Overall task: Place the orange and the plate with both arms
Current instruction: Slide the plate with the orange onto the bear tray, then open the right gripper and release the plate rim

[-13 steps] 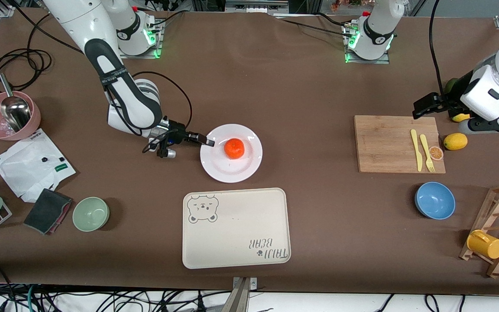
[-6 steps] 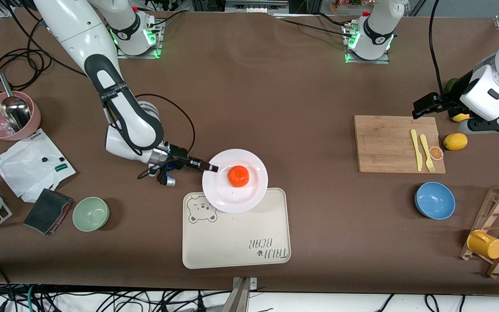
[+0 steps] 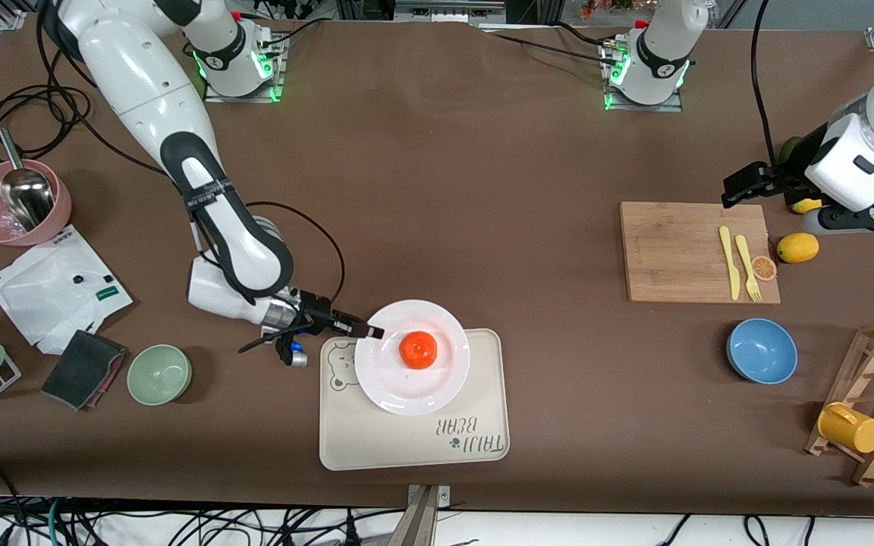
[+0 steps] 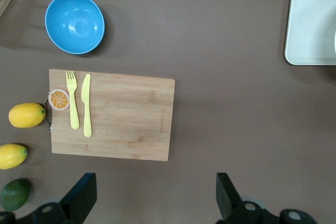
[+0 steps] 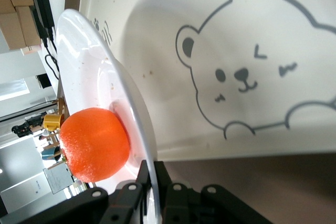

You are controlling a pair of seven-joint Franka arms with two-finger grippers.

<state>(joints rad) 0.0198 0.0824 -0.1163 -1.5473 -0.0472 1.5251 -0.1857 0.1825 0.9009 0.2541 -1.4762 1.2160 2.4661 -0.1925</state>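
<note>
The white plate (image 3: 407, 388) hangs low over the cream bear-printed tray (image 3: 414, 447), above the part of the tray farther from the front camera. The orange (image 3: 417, 349) sits on the plate near its middle. My right gripper (image 3: 371, 332) is shut on the plate's rim at the edge toward the right arm's end. The right wrist view shows the rim (image 5: 100, 72) pinched in the right gripper (image 5: 156, 174), the orange (image 5: 94, 144) beside it and the tray (image 5: 273, 40) underneath. My left gripper (image 3: 740, 188) waits open and empty over the table by the cutting board; the left wrist view shows the left gripper (image 4: 156, 192).
A wooden cutting board (image 3: 672, 250) carries a yellow knife, a yellow fork and an orange slice (image 3: 764, 267), with a lemon (image 3: 797, 247) beside it. A blue bowl (image 3: 762, 350) and a rack with a yellow mug (image 3: 850, 428) stand nearer the camera. A green bowl (image 3: 159, 374) and a pink bowl (image 3: 16, 201) lie toward the right arm's end.
My right gripper has carried the plate with the orange toward the front camera, from the bare table to over the tray. The left arm has not moved.
</note>
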